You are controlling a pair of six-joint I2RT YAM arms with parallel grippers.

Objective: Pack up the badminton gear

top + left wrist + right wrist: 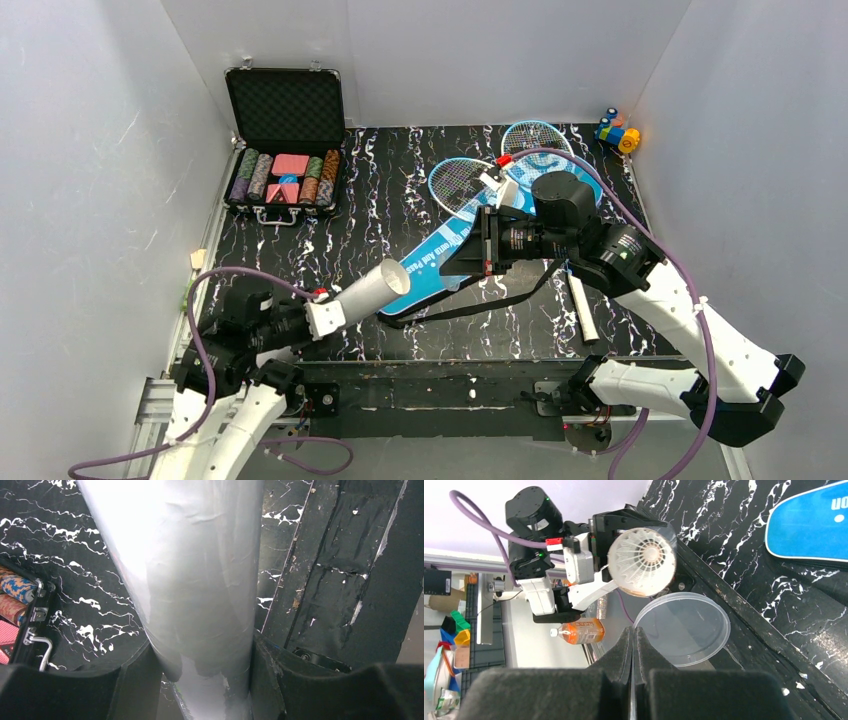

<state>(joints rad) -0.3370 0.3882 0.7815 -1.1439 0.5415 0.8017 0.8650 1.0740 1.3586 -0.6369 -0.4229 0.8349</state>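
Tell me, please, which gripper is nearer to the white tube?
Left. The left gripper is clamped around the white tube at its near end; the right gripper, pinching a clear lid, sits apart from its open mouth, over the blue bag.

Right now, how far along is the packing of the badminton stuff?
Done: a shuttlecock sits in the tube. In hand: the left pincer grips that tube while the right pincer holds a clear lid near the open end. Left: capping it, and the rackets lie outside the blue bag.
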